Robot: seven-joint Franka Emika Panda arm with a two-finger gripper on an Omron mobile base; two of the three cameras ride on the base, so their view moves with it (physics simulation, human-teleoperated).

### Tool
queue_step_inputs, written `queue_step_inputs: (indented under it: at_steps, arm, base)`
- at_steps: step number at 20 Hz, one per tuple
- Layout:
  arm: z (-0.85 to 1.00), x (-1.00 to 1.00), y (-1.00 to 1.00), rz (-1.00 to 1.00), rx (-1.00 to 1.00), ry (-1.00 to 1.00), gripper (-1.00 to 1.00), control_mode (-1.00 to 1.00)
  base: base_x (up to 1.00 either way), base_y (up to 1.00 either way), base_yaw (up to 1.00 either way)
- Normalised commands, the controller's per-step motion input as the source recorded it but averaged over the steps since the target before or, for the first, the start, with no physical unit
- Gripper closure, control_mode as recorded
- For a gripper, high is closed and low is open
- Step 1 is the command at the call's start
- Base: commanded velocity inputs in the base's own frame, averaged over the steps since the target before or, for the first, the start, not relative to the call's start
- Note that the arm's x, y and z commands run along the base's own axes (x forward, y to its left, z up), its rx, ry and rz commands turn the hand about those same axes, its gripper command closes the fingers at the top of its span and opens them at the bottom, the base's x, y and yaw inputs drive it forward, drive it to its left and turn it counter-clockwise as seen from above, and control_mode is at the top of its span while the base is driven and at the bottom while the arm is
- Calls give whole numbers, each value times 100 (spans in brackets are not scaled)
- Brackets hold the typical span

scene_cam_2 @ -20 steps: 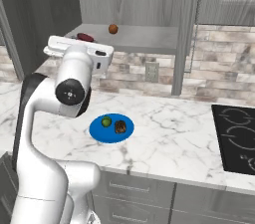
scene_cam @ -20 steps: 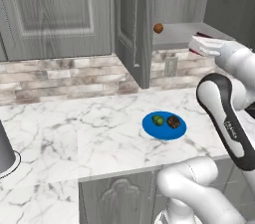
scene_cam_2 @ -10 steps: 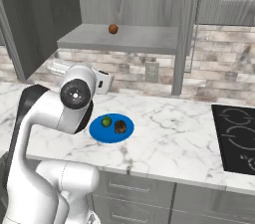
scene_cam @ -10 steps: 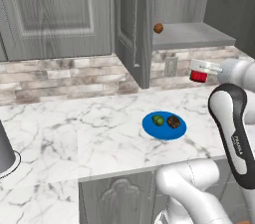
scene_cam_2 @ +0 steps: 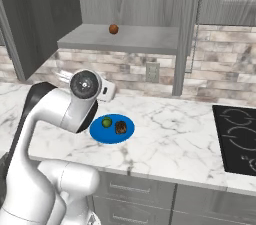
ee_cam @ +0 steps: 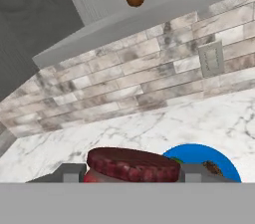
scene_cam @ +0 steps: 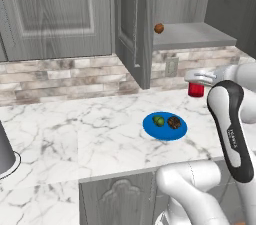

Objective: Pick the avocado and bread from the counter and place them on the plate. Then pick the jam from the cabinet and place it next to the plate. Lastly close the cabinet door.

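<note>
The gripper was clamped on the red jam, held above the counter to the right of the blue plate. In the hand view the jar's lower body was cut off. The avocado and bread lay on the plate. The cabinet door stood open.

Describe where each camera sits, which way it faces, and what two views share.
Left base view: behind-left, facing the counter; arm at right carrying the jam.
Right base view: behind-right, facing the open cabinet; arm at left.
Hand view: on the gripper, over the jam, toward the backsplash.
Both base views share the plate.
</note>
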Motion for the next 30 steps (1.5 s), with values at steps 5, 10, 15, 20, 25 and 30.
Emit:
queue_step_inputs:
  at_steps: [5, 10, 15, 20, 25, 30]
  arm:
    - [-19, 4, -7, 0, -1, -5, 100, -100]
    - [-27, 0, -27, 0, -5, -10, 100, -100]
    - [-33, 1, -50, -3, -3, -2, 100, -100]
    - [-28, 0, -62, -2, 0, 0, 100, -100]
    - [-21, 15, -45, -3, -3, -2, 100, -100]
    - [-8, 4, -7, -1, -4, -7, 100, -100]
  base:
    - [0, 0, 0]
    - [0, 0, 0]
    - [0, 0, 0]
    - [0, 0, 0]
    - [0, 0, 0]
    - [0, 0, 0]
